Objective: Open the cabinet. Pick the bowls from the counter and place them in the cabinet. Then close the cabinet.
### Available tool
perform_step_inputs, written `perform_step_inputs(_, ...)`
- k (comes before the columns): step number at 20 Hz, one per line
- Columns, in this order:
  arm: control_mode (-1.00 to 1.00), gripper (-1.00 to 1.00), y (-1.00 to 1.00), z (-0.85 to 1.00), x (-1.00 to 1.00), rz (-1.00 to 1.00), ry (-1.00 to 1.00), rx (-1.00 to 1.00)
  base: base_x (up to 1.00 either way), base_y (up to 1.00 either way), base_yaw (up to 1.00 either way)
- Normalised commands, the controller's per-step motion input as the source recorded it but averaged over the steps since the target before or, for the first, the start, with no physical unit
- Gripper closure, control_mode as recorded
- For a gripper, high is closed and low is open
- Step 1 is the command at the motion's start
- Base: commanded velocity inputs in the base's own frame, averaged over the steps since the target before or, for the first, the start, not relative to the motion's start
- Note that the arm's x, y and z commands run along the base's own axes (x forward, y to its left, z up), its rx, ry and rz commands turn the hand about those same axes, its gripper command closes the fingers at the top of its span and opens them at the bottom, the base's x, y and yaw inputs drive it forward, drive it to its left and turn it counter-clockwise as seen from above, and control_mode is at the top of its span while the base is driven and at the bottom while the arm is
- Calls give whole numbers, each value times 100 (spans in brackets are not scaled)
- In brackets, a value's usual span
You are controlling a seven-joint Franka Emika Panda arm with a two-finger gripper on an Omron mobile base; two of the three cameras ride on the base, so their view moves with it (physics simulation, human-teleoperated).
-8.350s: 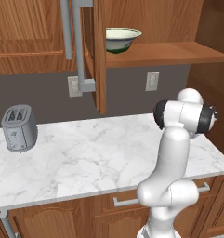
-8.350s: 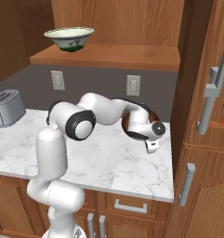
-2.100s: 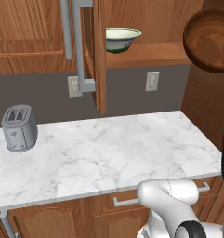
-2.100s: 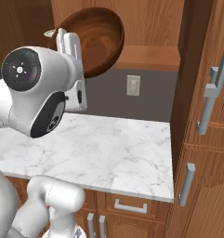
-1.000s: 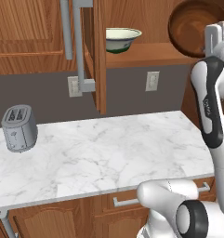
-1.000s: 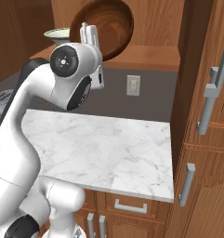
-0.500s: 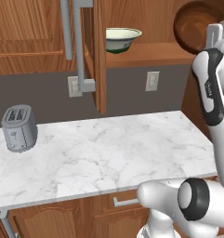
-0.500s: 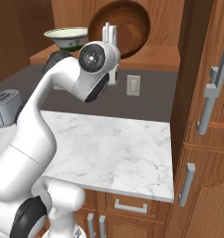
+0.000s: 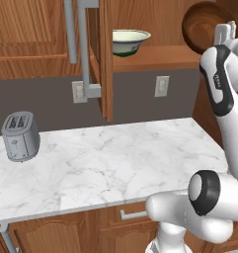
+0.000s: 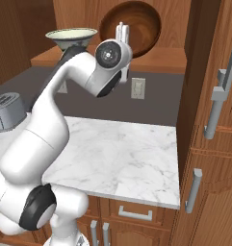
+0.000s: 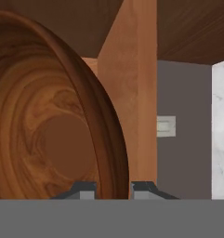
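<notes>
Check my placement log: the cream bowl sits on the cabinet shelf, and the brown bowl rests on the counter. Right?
Not quite. The brown bowl is not on the counter; the gripper holds it by its rim, tipped on edge, at the cabinet shelf, as the right base view shows. The cream bowl is on the shelf.

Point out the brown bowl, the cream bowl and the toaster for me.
brown bowl (image 10: 139, 31): right base view, on its inner wall.
cream bowl (image 9: 130, 42): left base view, on its outer side.
toaster (image 9: 20, 138): left base view, on its front face.
</notes>
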Motion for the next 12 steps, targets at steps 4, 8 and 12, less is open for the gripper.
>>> perform_step_inputs(4,-100,100,0,-5,38,0,0,0,0,0,0)
perform_step_inputs(8,-100,100,0,-7,31,-2,0,0,0,0,0)
perform_step_inputs(12,-100,100,0,-14,23,-1,0,0,0,0,0)
